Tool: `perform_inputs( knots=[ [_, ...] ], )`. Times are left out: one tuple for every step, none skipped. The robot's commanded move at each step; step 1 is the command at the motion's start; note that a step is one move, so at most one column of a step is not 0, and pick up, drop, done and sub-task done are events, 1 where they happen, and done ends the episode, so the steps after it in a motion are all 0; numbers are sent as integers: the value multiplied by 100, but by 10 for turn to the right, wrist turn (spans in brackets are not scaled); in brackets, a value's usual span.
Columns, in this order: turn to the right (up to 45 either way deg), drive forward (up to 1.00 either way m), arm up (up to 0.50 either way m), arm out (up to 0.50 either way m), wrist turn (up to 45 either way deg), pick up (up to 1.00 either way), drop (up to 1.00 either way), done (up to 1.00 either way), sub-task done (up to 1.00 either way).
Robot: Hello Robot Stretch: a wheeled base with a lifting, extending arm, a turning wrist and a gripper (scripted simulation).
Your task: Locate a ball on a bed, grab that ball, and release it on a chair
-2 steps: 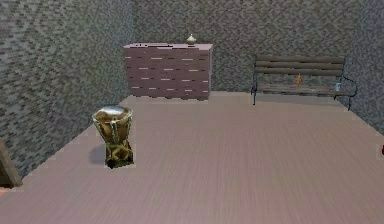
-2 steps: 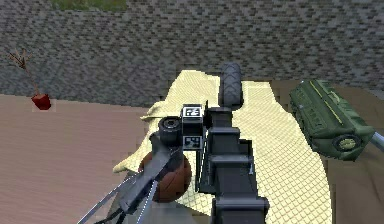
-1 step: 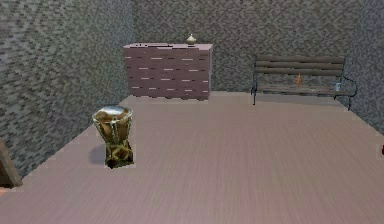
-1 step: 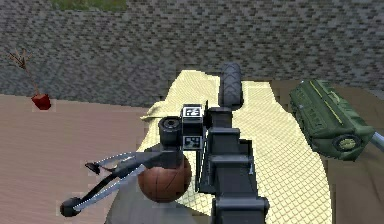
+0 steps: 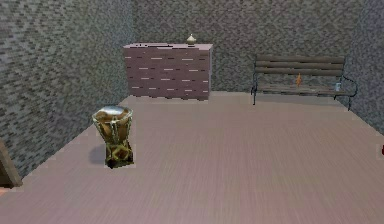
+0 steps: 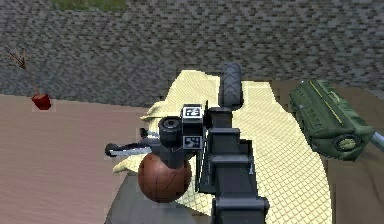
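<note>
Ball [image 6: 165, 180]: a smooth, round, rusty-brown sphere in the arm side view, low on the pale yellow bed cover [image 6: 270, 140], right beneath the gripper's [image 6: 113, 152] dark body. The two thin fingers [image 6: 128, 149] hold neither it nor anything else. Two white squares [image 6: 192, 114] with black marks sit on the end of the dark, boxy arm [image 6: 232, 178].

The cover looks finely woven and lies rumpled at its edge. A black, ribbed, tyre-like ring [image 6: 232, 85] stands on it, and an olive-green ribbed case [image 6: 333, 117] lies near its far corner. A small red thing [image 6: 40, 100] rests on the floor.

In the forward view, speckled grey walls meet a pinkish plank floor [image 5: 250, 150]. A dresser [image 5: 168, 70] with striped drawer fronts stands against the wall, a slatted dark bench [image 5: 298, 72] well to one side of it, and a glossy brown-gold goblet-shaped drum closer in.
</note>
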Motion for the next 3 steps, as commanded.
perform_inputs(
  knots=[
    [0,0,0,0,210,0,0,0,0],
    [0,0,-30,0,0,0,0,0,0],
    [0,0,0,0,0,100,0,0,0]
  ],
)
